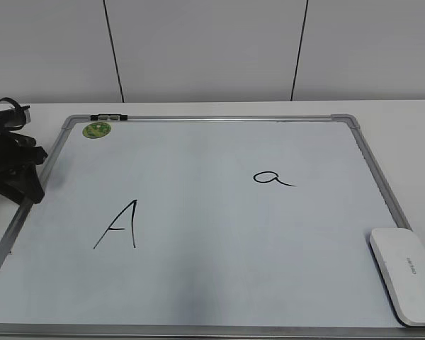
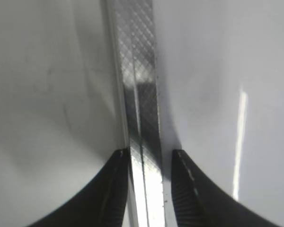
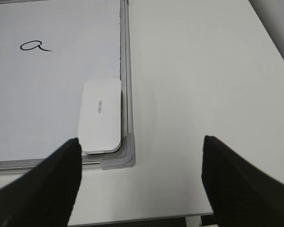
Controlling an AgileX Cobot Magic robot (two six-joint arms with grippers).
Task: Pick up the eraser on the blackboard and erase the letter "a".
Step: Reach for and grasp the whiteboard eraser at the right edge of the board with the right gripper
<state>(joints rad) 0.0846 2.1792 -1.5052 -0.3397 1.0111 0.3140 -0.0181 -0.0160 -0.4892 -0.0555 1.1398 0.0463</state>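
Observation:
The blackboard (image 1: 219, 276) is a white board in a silver frame and lies flat on the white table. The letter "a" (image 1: 273, 178) is written right of its centre and also shows in the right wrist view (image 3: 35, 46). The eraser (image 1: 407, 273), a flat white block, lies on the board's near right corner, against the frame (image 3: 102, 116). My left gripper (image 1: 30, 185) is at the board's left edge, its jaws (image 2: 150, 153) slightly open over the frame rail (image 2: 139, 71). My right gripper (image 3: 140, 142) is wide open and empty, above bare table just right of that corner.
A capital "A" (image 1: 118, 224) is drawn on the board's left half. A round green sticker (image 1: 97, 129) sits near the far left corner. The table's front edge (image 3: 146, 218) lies just below my right gripper. A wall stands behind the table.

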